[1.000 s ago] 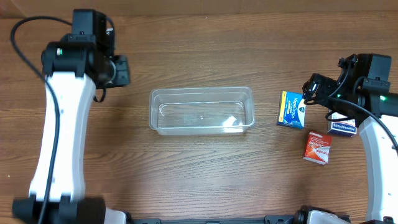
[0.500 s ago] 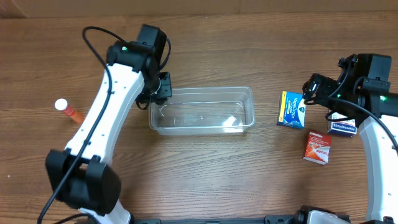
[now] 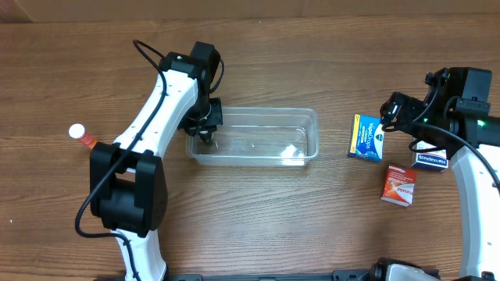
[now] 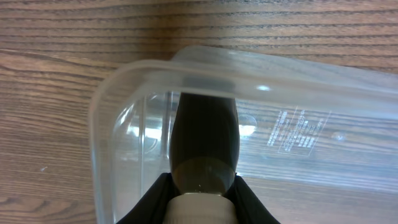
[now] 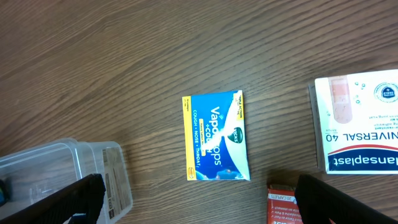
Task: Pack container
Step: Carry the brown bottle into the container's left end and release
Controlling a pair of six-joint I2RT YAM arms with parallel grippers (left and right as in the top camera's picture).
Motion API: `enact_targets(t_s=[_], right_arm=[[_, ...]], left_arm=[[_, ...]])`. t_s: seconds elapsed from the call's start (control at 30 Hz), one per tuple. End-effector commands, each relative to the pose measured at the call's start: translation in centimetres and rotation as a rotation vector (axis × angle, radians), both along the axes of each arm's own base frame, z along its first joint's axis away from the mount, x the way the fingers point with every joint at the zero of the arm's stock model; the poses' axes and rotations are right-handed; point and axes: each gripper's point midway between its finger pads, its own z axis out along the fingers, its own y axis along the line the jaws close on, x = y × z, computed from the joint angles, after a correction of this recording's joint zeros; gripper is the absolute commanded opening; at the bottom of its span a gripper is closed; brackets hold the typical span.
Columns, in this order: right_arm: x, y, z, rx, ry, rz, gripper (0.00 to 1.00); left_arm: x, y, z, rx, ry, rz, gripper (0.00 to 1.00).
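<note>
The clear plastic container (image 3: 254,114) lies mid-table. My left gripper (image 3: 205,131) is over its left end, shut on a dark bottle with a white cap. In the left wrist view the dark bottle (image 4: 205,130) points down inside the container's rounded corner (image 4: 118,93), held between the fingers (image 4: 202,193). My right gripper (image 3: 391,109) is open and empty, hovering above a blue box (image 3: 369,137) to the right of the container. In the right wrist view the blue box (image 5: 214,144) lies between the open fingers (image 5: 205,202).
An orange bottle with a white cap (image 3: 81,136) stands at the far left. A white plaster box (image 3: 431,159) and a red box (image 3: 399,185) lie at the right, also in the right wrist view: white (image 5: 360,127), red (image 5: 283,205).
My left arm has swung from the far left to the container's left end with the dark bottle. The orange bottle came into view. The right arm has not moved.
</note>
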Motion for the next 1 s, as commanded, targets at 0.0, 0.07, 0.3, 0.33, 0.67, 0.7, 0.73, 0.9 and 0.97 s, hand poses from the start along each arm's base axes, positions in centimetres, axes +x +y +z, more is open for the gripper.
enact_targets(t_s=[0.0,0.07,0.3,0.33,0.67,0.7,0.73,0.9,0.97], right_arm=[[0.6,-0.1,1.3,0.002,-0.037,-0.003,1.00],[0.6,-0.1,1.3,0.002,-0.037,-0.003,1.00],[0.6,-0.1,1.3,0.002,-0.037,-0.003,1.00],[0.6,-0.1,1.3,0.002,-0.037,-0.003,1.00],[0.6,-0.1,1.3,0.002,-0.037,-0.003,1.00],[0.6,-0.1,1.3,0.002,-0.037,-0.003,1.00],[0.6,-0.1,1.3,0.002,-0.037,-0.003,1.00],[0.6,-0.1,1.3,0.002,-0.037,-0.003,1.00],[0.6,-0.1,1.3,0.002,-0.037,-0.003,1.00]], left_arm=[[-0.4,-0.2,-0.9,0.004,0.027,0.006,0.27],[-0.4,-0.2,-0.9,0.004,0.028,0.002,0.38],[0.4,-0.5,0.2,-0.005,0.001,-0.047,0.44],[0.5,-0.5,0.5,-0.006,-0.004,-0.047,0.45],[1.9,-0.5,12.6,-0.040,-0.178,-0.055,0.78],[2.0,0.3,15.2,-0.039,-0.240,-0.040,1.00],[1.9,1.5,17.3,-0.037,-0.290,-0.013,1.00],[-2.0,12.0,25.2,-0.010,-0.474,0.304,1.00],[-4.3,16.9,27.3,0.022,-0.537,0.457,1.00]])
